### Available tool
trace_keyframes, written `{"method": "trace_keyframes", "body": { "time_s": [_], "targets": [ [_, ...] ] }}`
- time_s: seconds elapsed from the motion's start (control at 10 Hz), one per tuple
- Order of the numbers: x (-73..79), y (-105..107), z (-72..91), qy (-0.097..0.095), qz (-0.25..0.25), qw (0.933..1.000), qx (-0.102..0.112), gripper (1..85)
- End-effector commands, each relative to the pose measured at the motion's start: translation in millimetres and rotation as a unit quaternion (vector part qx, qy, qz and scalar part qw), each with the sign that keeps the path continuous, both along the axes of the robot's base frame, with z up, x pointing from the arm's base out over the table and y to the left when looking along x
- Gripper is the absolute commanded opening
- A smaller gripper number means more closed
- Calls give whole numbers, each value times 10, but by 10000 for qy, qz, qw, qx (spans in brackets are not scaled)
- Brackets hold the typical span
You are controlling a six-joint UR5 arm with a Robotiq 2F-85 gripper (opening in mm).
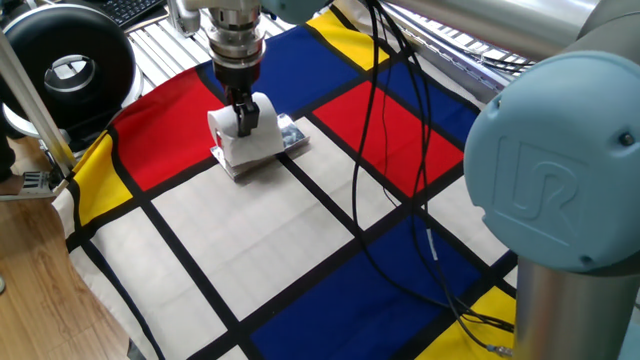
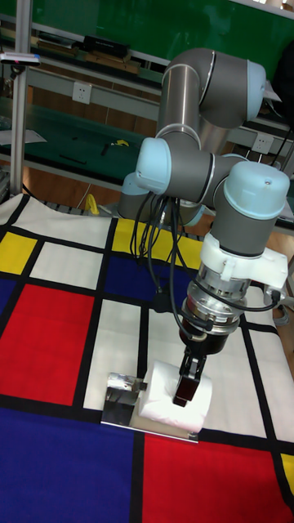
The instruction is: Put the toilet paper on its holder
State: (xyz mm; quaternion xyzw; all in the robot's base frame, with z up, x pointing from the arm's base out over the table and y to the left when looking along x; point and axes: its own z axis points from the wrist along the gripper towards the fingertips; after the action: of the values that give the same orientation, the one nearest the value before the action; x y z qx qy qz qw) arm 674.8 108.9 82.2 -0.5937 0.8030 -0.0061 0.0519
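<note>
Jaws clasp fat white toilet paper (image 1: pixel 246 139) (image 2: pixel 177 398) on flat mirror-shiny holder (image 1: pixel 291 134) (image 2: pixel 122 398).

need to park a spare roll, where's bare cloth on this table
Free: the white squares in front of the toilet paper and the blue square beyond. Crowded: around the holder under the gripper, and where cables hang over the red square.

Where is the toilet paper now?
In the fixed view the toilet paper sits upper left on the holder, held by the tool.
</note>
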Motion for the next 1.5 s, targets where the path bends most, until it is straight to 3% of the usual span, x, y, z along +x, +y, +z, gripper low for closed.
{"method": "trace_keyframes", "body": {
  "time_s": [0.0,0.7,1.0,1.4],
  "targets": [
    [-9,22,19,46,-43,9999,92,290],
    [-79,16,50,214,-156,9996,116,343],
    [-104,35,60,292,-173,9993,147,423],
    [-5,41,62,127,-107,9997,159,477]
  ]
}}
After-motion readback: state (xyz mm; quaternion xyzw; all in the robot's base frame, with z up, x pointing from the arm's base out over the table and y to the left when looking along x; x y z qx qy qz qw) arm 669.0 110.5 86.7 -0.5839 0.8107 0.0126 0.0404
